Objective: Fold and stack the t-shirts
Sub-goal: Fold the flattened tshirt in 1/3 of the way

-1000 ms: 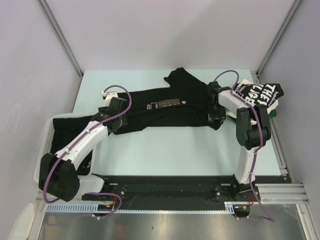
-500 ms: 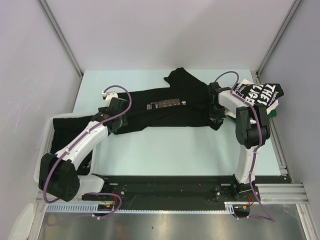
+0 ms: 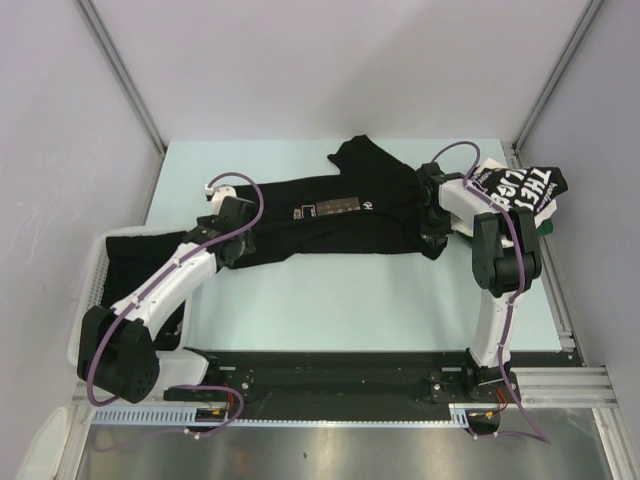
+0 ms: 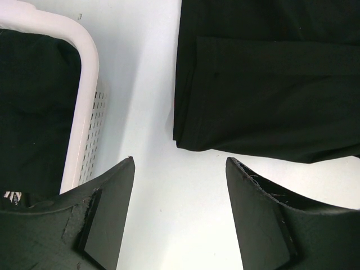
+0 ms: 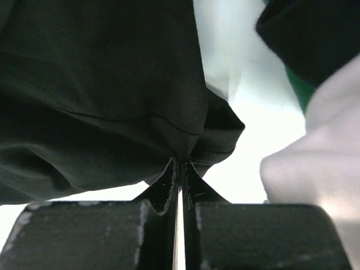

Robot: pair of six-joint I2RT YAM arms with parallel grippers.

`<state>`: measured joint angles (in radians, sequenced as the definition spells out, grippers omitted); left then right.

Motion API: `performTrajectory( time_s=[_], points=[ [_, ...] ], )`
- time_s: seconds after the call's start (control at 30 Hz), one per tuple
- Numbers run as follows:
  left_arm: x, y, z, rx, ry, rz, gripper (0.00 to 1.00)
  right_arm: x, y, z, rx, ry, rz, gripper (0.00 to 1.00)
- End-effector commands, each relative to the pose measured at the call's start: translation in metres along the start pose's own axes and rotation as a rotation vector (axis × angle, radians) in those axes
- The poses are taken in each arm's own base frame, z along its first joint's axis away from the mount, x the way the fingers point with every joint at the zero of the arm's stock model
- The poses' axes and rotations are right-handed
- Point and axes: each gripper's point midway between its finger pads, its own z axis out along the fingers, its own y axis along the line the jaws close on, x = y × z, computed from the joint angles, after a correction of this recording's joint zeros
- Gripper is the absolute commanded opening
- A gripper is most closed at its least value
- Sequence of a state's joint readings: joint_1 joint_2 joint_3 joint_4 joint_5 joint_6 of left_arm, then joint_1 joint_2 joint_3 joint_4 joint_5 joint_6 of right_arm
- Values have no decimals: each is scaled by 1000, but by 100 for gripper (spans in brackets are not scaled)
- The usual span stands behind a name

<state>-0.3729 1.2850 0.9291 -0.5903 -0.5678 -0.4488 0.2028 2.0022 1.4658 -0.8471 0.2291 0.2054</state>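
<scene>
- From above, a black t-shirt (image 3: 350, 215) lies spread out flat on the pale desk (image 3: 330, 290), stretched from left to right across the middle.
- A second t-shirt with big white letters (image 3: 520, 187) sits bunched up at the right edge of the desk.
- A white basket (image 3: 95, 290) stands at the left edge, with some black cloth (image 3: 140, 260) inside it.
- The left end effector (image 3: 232, 245) is at the left end of the flat shirt. The right end effector (image 3: 433, 243) is at the shirt's right end, near the lettered one.
- In the left wrist view, the left end effector (image 4: 180, 163) is wide open with nothing in it. Bare desk (image 4: 146, 84) shows between its two fingers.
- The folded edge of the black t-shirt (image 4: 270, 84) lies just past the fingers, not touching them. The basket (image 4: 84, 101) rim curves on the left, with black cloth (image 4: 28, 112) in it.
- In the right wrist view, the right end effector (image 5: 179, 163) is squeezed tight, and a bit of the black t-shirt (image 5: 95, 84) is pinched between the fingers at its edge.
- On the right of this view there is white fabric (image 5: 315, 169) and dark fabric (image 5: 309, 34) above it. It is too close up to tell which shirt they belong to.
</scene>
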Motion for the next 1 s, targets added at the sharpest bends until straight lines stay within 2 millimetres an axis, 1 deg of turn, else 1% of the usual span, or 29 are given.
performTrajectory(
  time_s=[0.0, 0.17, 0.33, 0.47, 0.67, 0.83, 0.97],
  points=[
    [-3, -3, -4, 17, -16, -32, 72, -23, -9, -21, 25, -66, -2, 0],
    [-4, -3, -5, 16, -18, -31, 71, -34, -10, -27, 38, -77, -7, 0],
    [-4, -1, -6, 14, -19, -27, 72, -41, -13, -27, 57, -82, -6, 0],
    [-6, 1, -7, 10, -25, -24, 72, -46, -17, -22, 75, -77, 0, 0],
    [-4, 0, -7, 12, -20, -27, 72, -53, -21, -10, 100, -59, 2, 0],
    [-4, 0, -7, 15, -18, -27, 72, -55, -31, 2, 137, -42, 9, 0],
    [-3, 0, -7, 15, -15, -25, 72, -59, -35, 5, 156, -46, 14, 0]
  ],
)
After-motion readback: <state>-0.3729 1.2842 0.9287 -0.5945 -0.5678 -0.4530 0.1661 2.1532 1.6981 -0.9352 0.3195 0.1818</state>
